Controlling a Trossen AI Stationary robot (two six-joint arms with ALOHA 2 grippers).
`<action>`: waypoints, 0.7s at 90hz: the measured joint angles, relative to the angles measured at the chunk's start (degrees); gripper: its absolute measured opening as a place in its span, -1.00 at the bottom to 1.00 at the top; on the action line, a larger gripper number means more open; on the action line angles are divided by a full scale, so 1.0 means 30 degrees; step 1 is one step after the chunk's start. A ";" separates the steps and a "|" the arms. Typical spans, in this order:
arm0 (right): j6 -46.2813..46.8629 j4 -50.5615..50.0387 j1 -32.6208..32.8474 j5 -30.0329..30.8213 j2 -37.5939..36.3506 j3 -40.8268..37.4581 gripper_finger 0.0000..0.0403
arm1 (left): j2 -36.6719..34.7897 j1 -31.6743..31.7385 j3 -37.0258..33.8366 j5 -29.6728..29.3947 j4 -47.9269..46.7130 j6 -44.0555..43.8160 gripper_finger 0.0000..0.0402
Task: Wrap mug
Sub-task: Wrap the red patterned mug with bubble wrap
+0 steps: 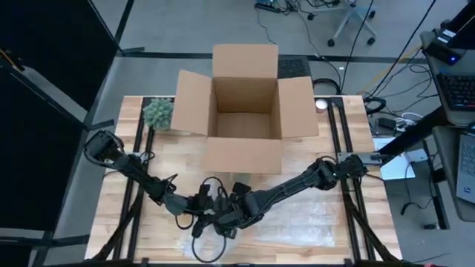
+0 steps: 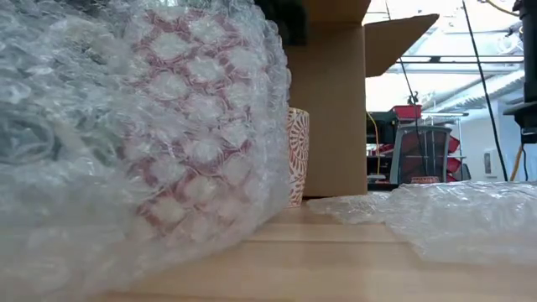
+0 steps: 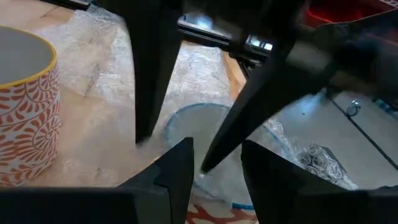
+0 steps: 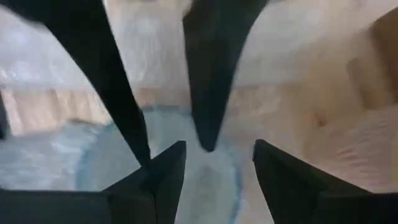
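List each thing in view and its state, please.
cardboard box: flaps open, upright.
wrapped mug: covered in bubble wrap.
second mug: upright, bare.
bubble wrap sheet: lying loose on table.
left gripper: open.
right gripper: open.
plant: upright beside box.

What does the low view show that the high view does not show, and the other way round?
Only the low view shows a patterned mug wrapped in bubble wrap, with a second, bare mug behind it. Only the high view shows the left gripper and the right gripper meeting low over the table, and a small plant. Both show the open cardboard box.
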 joint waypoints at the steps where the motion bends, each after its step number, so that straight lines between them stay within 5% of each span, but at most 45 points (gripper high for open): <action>1: 0.0046 -0.0091 0.0000 -0.0066 0.0132 0.0005 -0.13 | 0.0000 0.0000 0.0000 0.0000 -0.0002 0.0000 -0.38; 29: 0.0028 -0.0227 -0.0066 -0.0386 0.1736 0.0128 -0.13 | 0.0000 0.0000 -0.0007 0.0007 -0.0027 0.0073 -0.38; 63: -0.0949 -0.1215 -0.0040 -0.0321 -0.1399 -0.0038 -0.13 | 0.0007 0.0000 0.0000 0.0015 0.0003 0.0009 -0.38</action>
